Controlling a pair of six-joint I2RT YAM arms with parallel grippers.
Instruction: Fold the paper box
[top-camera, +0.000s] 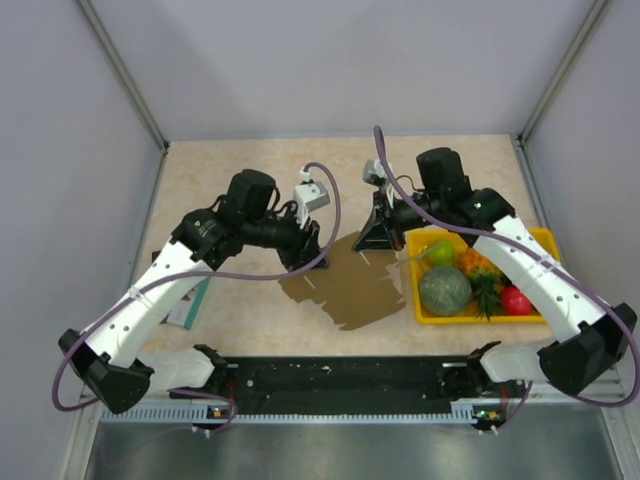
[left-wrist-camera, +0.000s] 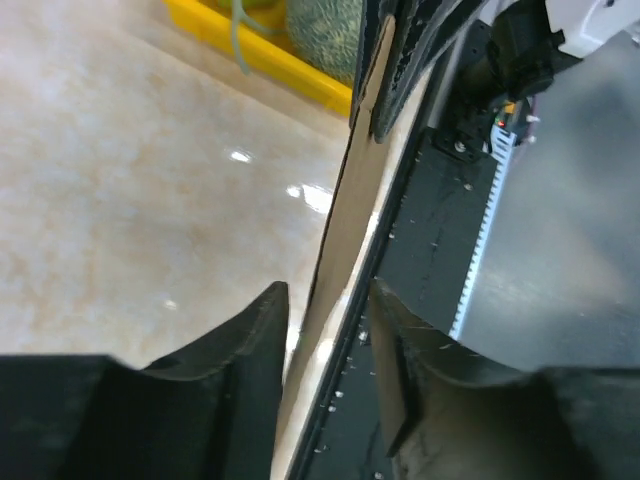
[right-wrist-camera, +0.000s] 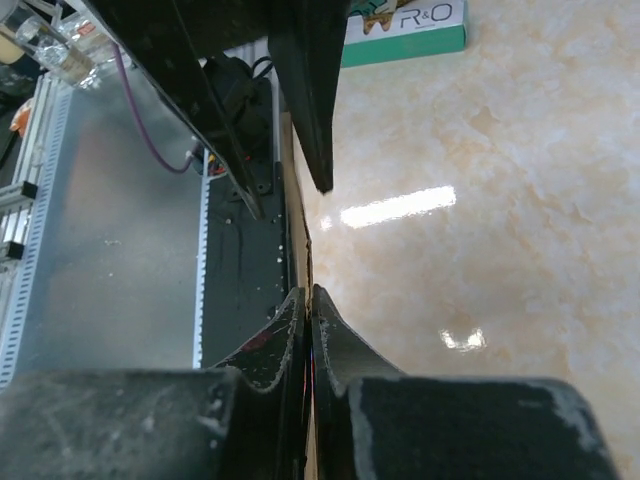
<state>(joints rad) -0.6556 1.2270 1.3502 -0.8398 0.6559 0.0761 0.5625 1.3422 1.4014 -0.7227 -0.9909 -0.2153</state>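
Note:
The paper box (top-camera: 350, 285) is a flat brown die-cut sheet, held up off the table's middle between the two arms. My right gripper (top-camera: 383, 237) is shut on its far right edge; in the right wrist view the jaws (right-wrist-camera: 310, 300) pinch the thin sheet (right-wrist-camera: 298, 215). My left gripper (top-camera: 308, 257) is at the sheet's far left edge. In the left wrist view its fingers (left-wrist-camera: 325, 315) are spread, and the sheet (left-wrist-camera: 345, 215) runs edge-on between them with a gap on each side.
A yellow tray (top-camera: 545, 238) with a green melon (top-camera: 445, 290) and other fruit stands just right of the sheet; it also shows in the left wrist view (left-wrist-camera: 270, 60). A teal-and-white packet (top-camera: 190, 305) lies under the left arm. The black base rail (top-camera: 340, 380) runs along the near edge.

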